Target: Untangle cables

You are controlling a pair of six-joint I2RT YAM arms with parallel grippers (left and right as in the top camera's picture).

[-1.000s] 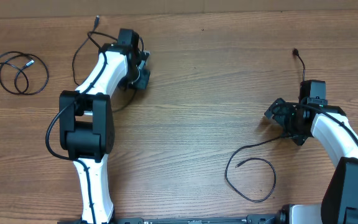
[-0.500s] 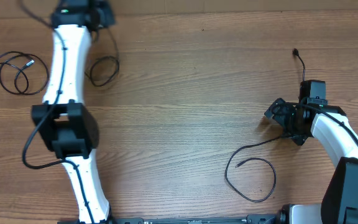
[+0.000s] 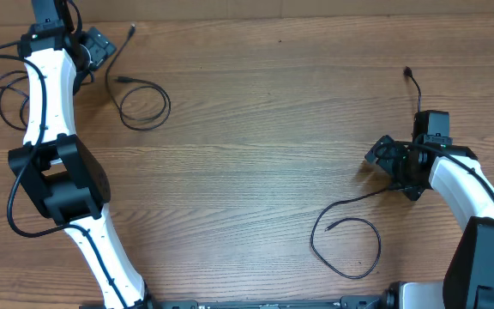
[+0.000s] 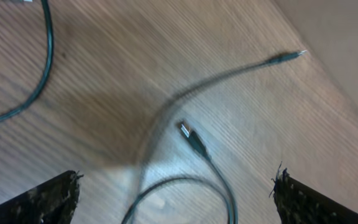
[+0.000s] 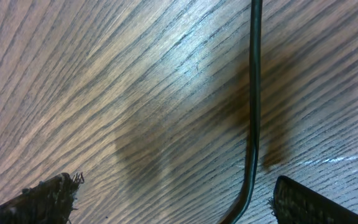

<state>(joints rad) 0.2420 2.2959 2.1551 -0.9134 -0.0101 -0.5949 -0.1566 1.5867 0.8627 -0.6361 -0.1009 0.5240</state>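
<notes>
Three thin black cables lie apart on the wooden table. One loop (image 3: 144, 105) sits back left, its plug end (image 3: 133, 30) near the far edge. My left gripper (image 3: 95, 47) hovers open beside it. In the left wrist view this cable's plug (image 4: 192, 138) and curve (image 4: 185, 183) lie between the wide-open left gripper (image 4: 176, 180). A second cable (image 3: 5, 93) curls at the far left, partly hidden by the left arm. A third cable (image 3: 346, 245) loops front right and passes under my open right gripper (image 3: 382, 158). In the right wrist view the third cable (image 5: 253, 93) runs close to the right finger (image 5: 316, 202).
The table's far edge (image 3: 316, 15) runs just behind the left gripper. The third cable's plug end (image 3: 408, 73) lies behind the right arm. The left arm (image 3: 45, 94) stretches along the left side, its base near the front edge.
The left arm swung from the back middle-left to the far left corner and its gripper opened, leaving the cable loop on the table. The right arm has not moved.
</notes>
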